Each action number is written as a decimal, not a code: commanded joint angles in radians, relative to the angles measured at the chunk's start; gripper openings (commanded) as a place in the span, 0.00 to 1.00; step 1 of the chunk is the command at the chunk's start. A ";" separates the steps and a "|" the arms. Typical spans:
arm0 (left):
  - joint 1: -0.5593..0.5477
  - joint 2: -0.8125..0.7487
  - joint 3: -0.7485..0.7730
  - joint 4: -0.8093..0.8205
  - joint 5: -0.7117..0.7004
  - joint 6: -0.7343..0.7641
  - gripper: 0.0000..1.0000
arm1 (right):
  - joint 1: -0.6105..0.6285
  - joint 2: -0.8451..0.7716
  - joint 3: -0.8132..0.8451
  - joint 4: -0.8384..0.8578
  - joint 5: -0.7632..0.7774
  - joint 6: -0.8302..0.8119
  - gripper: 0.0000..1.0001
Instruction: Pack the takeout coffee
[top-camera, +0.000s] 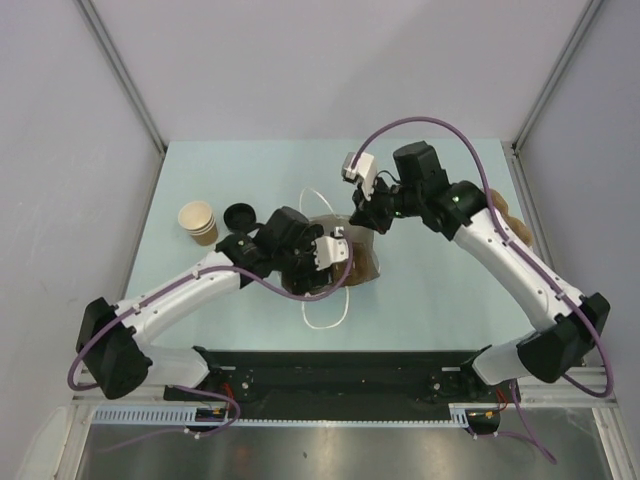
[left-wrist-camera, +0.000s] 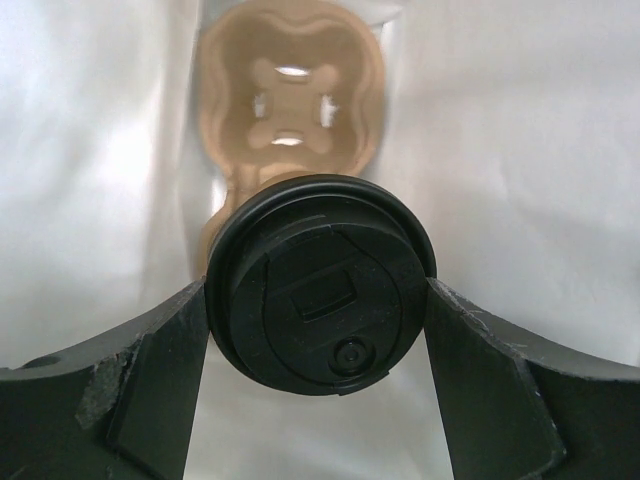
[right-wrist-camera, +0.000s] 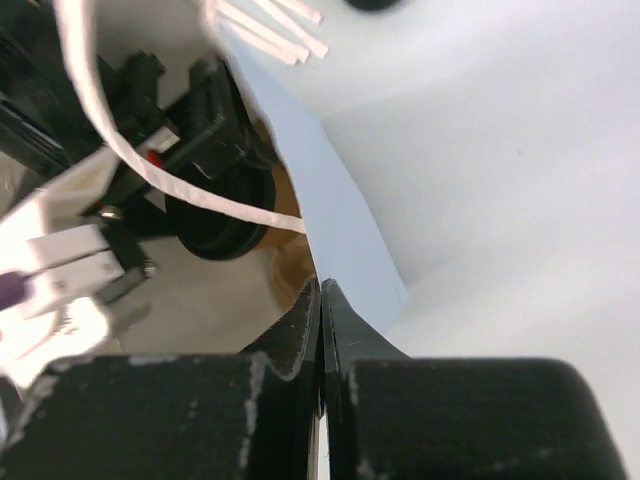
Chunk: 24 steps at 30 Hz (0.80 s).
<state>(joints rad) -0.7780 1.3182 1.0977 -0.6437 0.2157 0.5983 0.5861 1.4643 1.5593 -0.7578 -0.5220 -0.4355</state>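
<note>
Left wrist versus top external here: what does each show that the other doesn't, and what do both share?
Only left wrist: the black-lidded takeout coffee cup, gripped at its lid, and beyond it the empty cross-cut slot of a tan moulded pulp cup carrier between white paper bag walls. Only top external: a stack of unlidded tan paper cups, a loose round black plastic lid, and the right end effector at the bag's rim. Both: the left end effector over the bag, whose contents look brown from above.

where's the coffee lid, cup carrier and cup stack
coffee lid (left-wrist-camera: 320, 300), left wrist view, its centre
cup carrier (left-wrist-camera: 355, 90), left wrist view, right wall
cup stack (top-camera: 197, 216), top view, top cup's mouth
</note>
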 joint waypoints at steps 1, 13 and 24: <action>-0.024 -0.091 -0.102 0.186 -0.079 -0.069 0.27 | 0.060 -0.100 -0.079 0.182 0.080 0.024 0.00; -0.049 -0.212 -0.245 0.361 -0.162 -0.028 0.27 | 0.138 -0.237 -0.214 0.310 0.243 0.015 0.00; -0.072 -0.249 -0.317 0.443 -0.142 -0.023 0.27 | 0.316 -0.354 -0.373 0.400 0.413 -0.051 0.00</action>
<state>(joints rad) -0.8394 1.1206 0.8024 -0.2974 0.0761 0.5682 0.8585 1.1698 1.2106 -0.4683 -0.1837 -0.4580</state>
